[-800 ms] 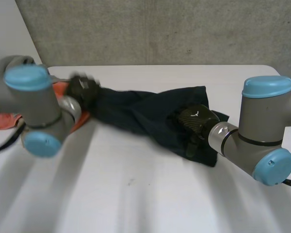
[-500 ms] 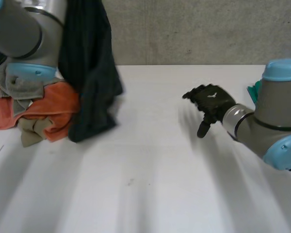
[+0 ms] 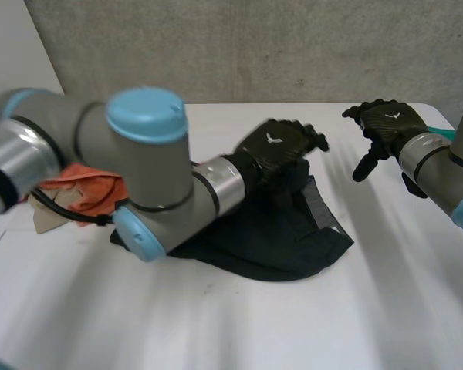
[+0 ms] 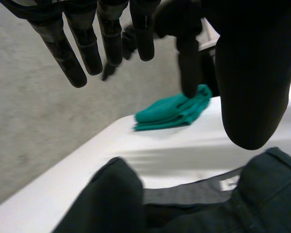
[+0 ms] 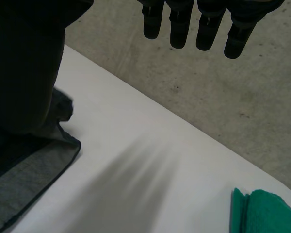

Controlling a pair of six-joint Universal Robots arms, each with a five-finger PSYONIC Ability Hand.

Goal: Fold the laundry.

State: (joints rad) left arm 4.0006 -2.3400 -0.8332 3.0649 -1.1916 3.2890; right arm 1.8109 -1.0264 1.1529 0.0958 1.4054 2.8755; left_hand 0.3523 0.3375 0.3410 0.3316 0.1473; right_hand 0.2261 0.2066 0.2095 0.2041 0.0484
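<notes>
The dark garment [image 3: 285, 243] lies crumpled on the table, under and just short of the left hand [image 3: 276, 146], which hangs over its far edge. That hand is spread: its fingers [image 4: 89, 46] are straight and apart, closed on nothing, and the garment sits below the palm. I cannot tell whether the palm touches the cloth.

The right hand [image 3: 387, 123] is up in the air, off to the garment's far right and apart from it. Its fingers [image 5: 180, 22] are straight and relaxed, with nothing in them.

Half a second ago the left arm held the garment high at the left, hanging over the orange cloth [image 3: 89, 189]. It has since swung across, and the garment is now down in the middle, released. The right hand, then lower with fingers drooping, has lifted and moved back towards the far edge.

A folded green cloth [image 4: 172, 109] lies beyond the left hand's fingertips, near the table's far corner. The table [image 3: 216, 324] is white; behind it stands a grey concrete wall [image 3: 255, 46].
</notes>
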